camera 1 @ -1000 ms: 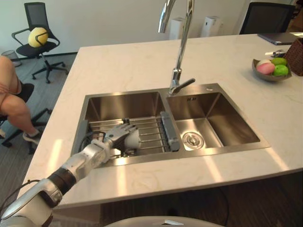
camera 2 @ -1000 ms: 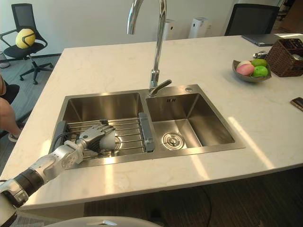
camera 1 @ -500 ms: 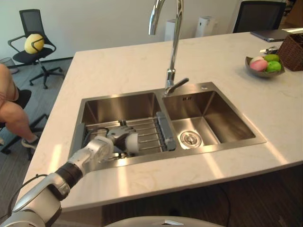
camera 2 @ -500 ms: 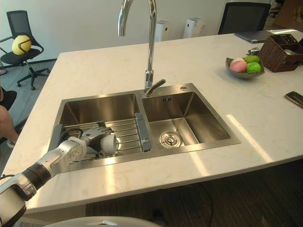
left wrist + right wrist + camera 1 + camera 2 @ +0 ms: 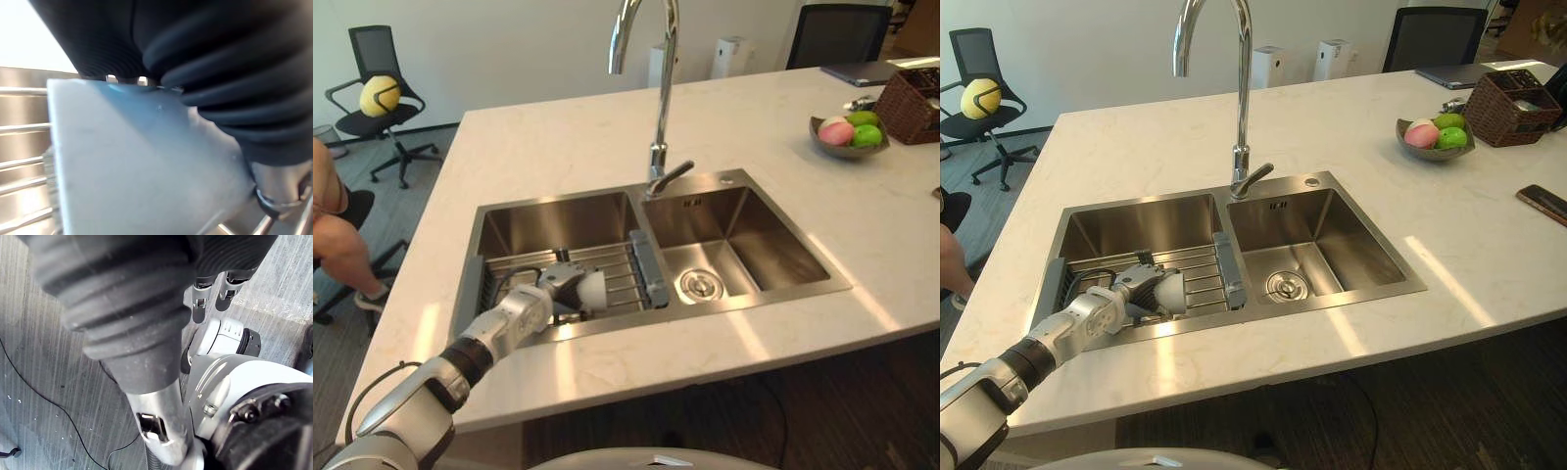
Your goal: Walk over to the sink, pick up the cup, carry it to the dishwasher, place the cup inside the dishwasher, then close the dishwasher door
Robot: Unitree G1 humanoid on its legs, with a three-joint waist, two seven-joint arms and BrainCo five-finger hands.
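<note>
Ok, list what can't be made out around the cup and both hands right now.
- Cup's contact with the rack: in the eye views the left hand wraps the cup, so whether it is lifted or resting is unclear.
- Cup's rim and inside: in the left wrist view the cup is too close, cut off by the edges and the hand's dark cover.
- Right hand: in the right wrist view it is mostly behind its own dark cover, so its state is unclear.

Cup [image 5: 592, 290] half hidden by left robot hand [image 5: 562, 280], person [image 5: 335, 240] cut by edge
</note>
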